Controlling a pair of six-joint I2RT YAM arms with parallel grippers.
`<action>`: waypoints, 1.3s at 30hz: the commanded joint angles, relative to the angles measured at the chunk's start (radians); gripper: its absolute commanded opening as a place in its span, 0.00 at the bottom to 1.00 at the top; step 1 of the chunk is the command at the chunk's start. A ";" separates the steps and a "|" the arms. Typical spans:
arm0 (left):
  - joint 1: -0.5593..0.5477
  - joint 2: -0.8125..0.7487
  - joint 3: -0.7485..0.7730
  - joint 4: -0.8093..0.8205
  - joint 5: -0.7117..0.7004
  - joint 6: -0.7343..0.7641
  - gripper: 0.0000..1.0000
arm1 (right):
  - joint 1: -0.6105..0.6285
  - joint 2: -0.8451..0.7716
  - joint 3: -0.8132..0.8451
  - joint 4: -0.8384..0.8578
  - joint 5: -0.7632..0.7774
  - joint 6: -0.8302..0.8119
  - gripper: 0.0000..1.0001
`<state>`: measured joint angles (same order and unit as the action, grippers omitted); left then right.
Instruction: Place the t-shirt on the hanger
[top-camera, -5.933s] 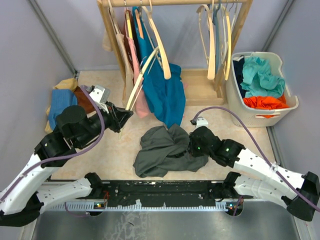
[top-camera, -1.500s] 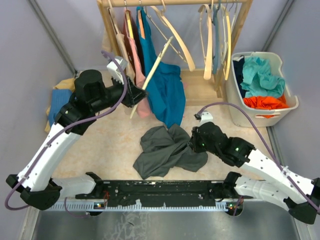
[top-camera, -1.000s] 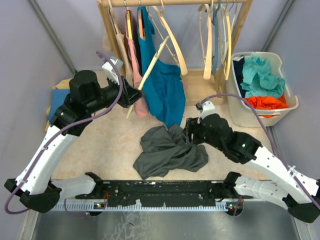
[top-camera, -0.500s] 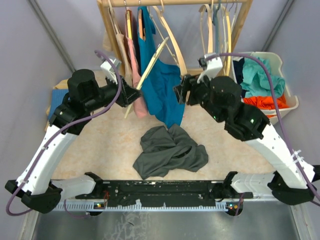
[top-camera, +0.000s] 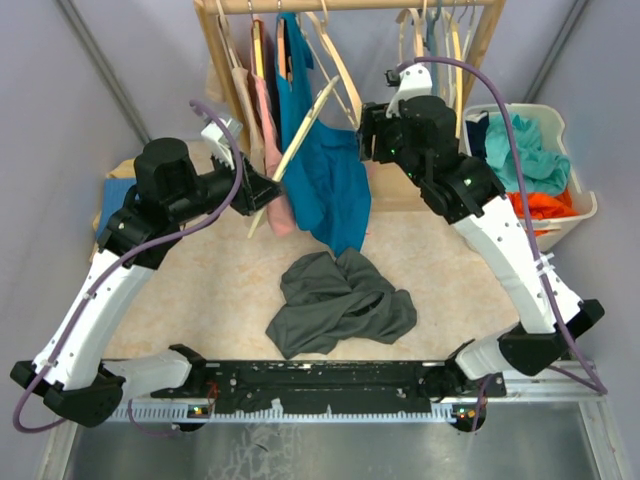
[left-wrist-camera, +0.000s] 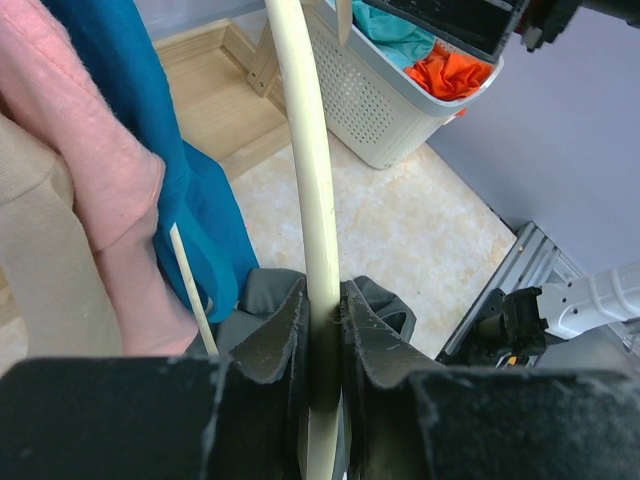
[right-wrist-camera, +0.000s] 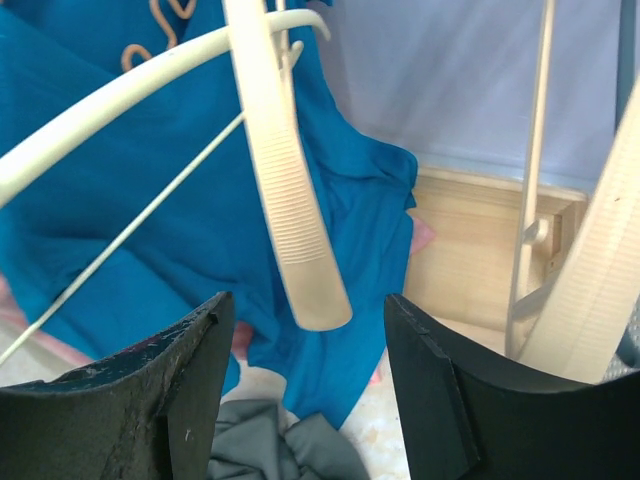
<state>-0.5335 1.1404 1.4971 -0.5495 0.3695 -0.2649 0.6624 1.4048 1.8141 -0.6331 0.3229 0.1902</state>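
T-shirt (top-camera: 340, 300): crumpled in a heap on the table (top-camera: 210, 300), at the centre of the top view, apart from both arms.
Hanger (top-camera: 300, 140): tilted, running from left of centre up toward the rail and crossing in front of the teal-blue shirt (top-camera: 335, 185). Its lower end is in the left gripper (top-camera: 262, 190).
Left gripper: jaws closed on the hanger's pale wooden arm, which passes straight up between the fingers in the left wrist view.
Right gripper (top-camera: 366, 135): raised at upper centre beside the rack (top-camera: 225, 80). Jaws open, holding nothing.
Ribbed hanger tip (right-wrist-camera: 300, 260): hangs ahead of the open right jaws; contact cannot be told.
Teal-blue shirt: hangs on the rack, its hem just above the t-shirt.
Pink garment (top-camera: 275, 150): hangs just left of the teal-blue shirt.
Basket (top-camera: 575, 215): at upper right, holding teal and orange cloth.
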 joint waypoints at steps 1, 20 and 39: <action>0.009 -0.007 0.027 0.024 0.038 0.022 0.03 | -0.071 0.009 0.057 0.044 -0.101 -0.035 0.61; 0.020 0.009 0.076 0.002 0.063 0.023 0.03 | -0.130 0.121 0.109 0.068 -0.170 -0.042 0.19; 0.023 0.013 0.176 -0.091 0.049 0.053 0.04 | -0.217 0.118 0.131 0.036 -0.205 -0.038 0.09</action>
<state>-0.5198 1.1568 1.6093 -0.6460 0.4149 -0.2382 0.4793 1.5333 1.8870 -0.6373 0.0803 0.1562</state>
